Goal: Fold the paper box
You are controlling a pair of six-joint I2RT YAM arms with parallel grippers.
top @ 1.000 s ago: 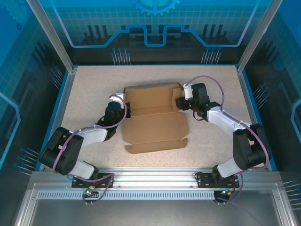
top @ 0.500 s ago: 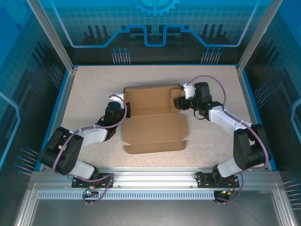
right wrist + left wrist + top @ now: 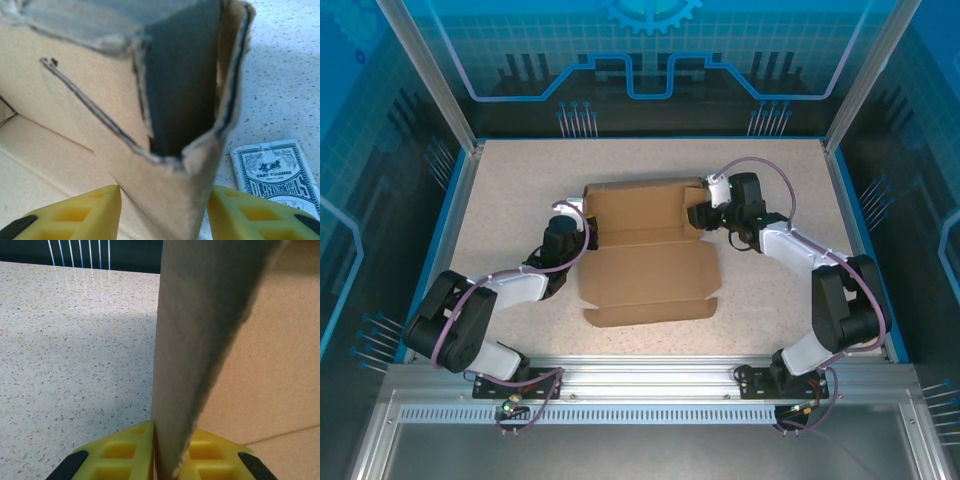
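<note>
The paper box is a brown cardboard sheet lying partly folded in the middle of the table, its back panel raised. My left gripper is at the box's left edge. In the left wrist view it is shut on an upright cardboard flap, which is pinched between the yellow fingers. My right gripper is at the box's right rear corner. In the right wrist view its jaws stand wide around a doubled-over side flap, and both yellow fingers touch it.
A small blue-patterned card lies flat on the speckled table, just right of the flap and close to my right finger. Blue walls and metal posts ring the table. Both arm bases sit at the near edge.
My right gripper has shifted slightly left and toward the back with the side flap between its fingers. The left arm and its grip have not moved.
</note>
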